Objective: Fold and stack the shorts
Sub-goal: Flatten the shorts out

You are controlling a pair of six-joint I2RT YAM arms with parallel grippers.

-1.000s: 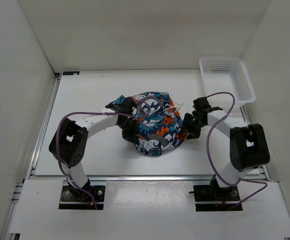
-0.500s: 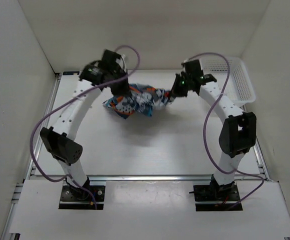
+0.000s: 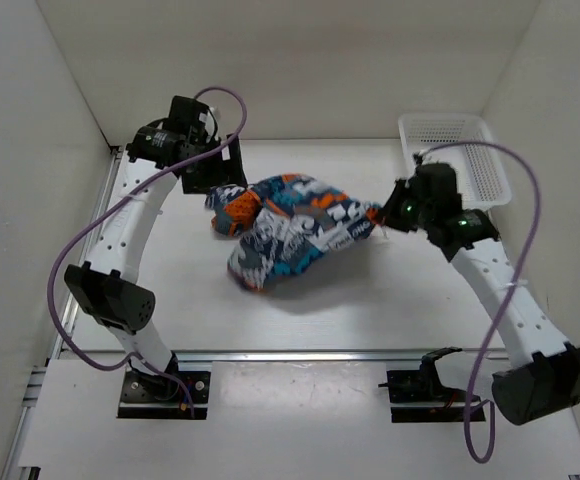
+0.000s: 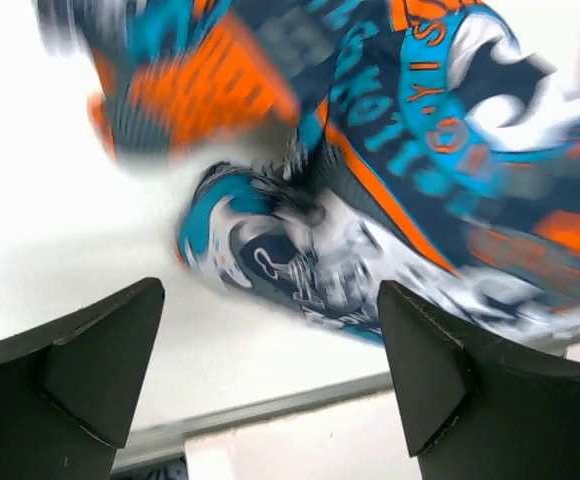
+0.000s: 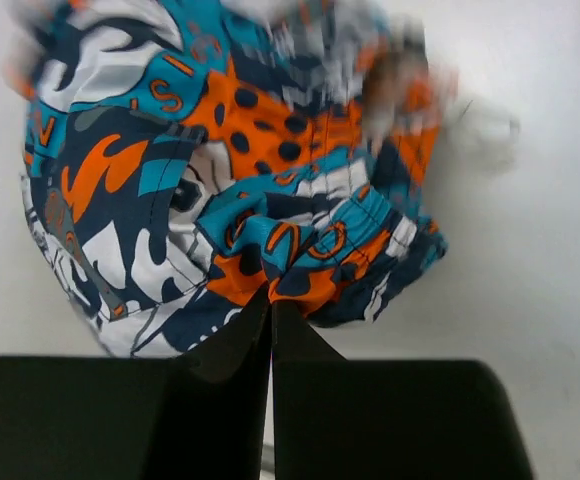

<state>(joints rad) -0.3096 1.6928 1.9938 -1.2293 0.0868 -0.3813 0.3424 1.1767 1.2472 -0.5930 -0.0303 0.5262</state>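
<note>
patchwork fabric in navy, teal, orange and white, the shorts, is seen bunched in a loose heap over the middle of the white table, its right end drawn out toward the right gripper. that gripper's fingers are pressed together, and a fold of the cloth is pinched at their tips. the left gripper is held by the heap's far left end, its fingers spread wide with nothing gripped.

Top camera looks down from behind — both wrist cameras sit close, all three sharing the shorts.
</note>
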